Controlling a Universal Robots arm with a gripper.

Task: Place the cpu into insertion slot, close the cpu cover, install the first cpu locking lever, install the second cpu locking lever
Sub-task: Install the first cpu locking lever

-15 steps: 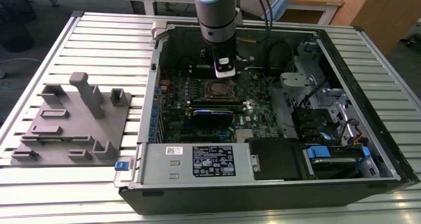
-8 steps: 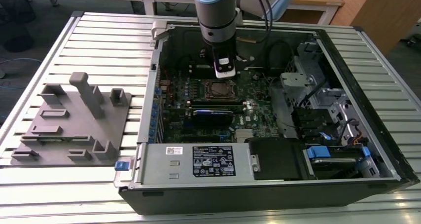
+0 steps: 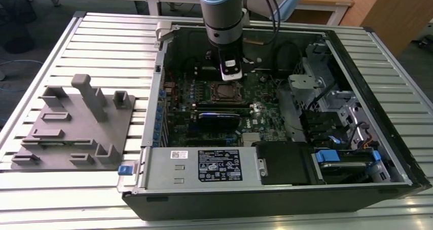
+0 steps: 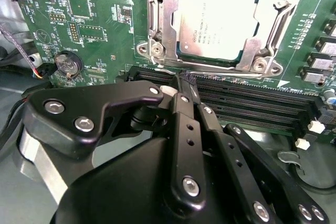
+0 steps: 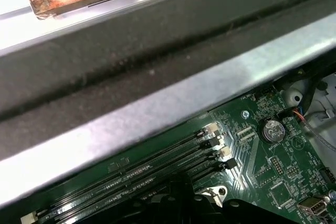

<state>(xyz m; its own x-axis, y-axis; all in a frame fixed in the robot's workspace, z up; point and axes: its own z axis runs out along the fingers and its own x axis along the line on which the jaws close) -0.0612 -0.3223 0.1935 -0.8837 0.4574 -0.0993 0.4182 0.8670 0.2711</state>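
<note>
Currently the gripper (image 4: pixel 185 80) sits low inside the open computer case (image 3: pixel 379 164), its black fingers (image 4: pixel 181 114) drawn together to a closed point with nothing held between them, as seen in the second wrist view. Just beyond the fingertips lies the cpu (image 4: pixel 219 20), silvery top up, seated flat in the insertion slot (image 4: pixel 185 51) on the green motherboard (image 4: pixel 100 24). The cpu cover (image 4: pixel 163 22) is folded down around the chip, its metal frame bordering the chip's edges (the chip's top shows through the large cut-out). A thin metal locking lever (image 4: pixel 173 71) runs along the socket edge nearest the fingertips, very close to them; whether they touch it I cannot tell. Directly under the fingers run the long black memory slots (image 4: pixel 252 106), parallel to that socket edge. A round coin cell battery (image 4: pixel 68 64) sits on the board off to one side of the gripper, well apart from the socket. In the exterior view the arm (image 3: pixel 223 17) comes down from above into the case, with the gripper (image 3: pixel 230 77) just behind the socket (image 3: pixel 225 92). Outside the case, well away from the gripper toward the exterior view's left, a grey fixture block (image 3: pixel 74 126) rests on the slatted metal table (image 3: pixel 40 199). The first wrist view catches the case's metal edge (image 5: pixel 157 108), the memory slots (image 5: pixel 157 163) and the battery (image 5: pixel 272 129).
</note>
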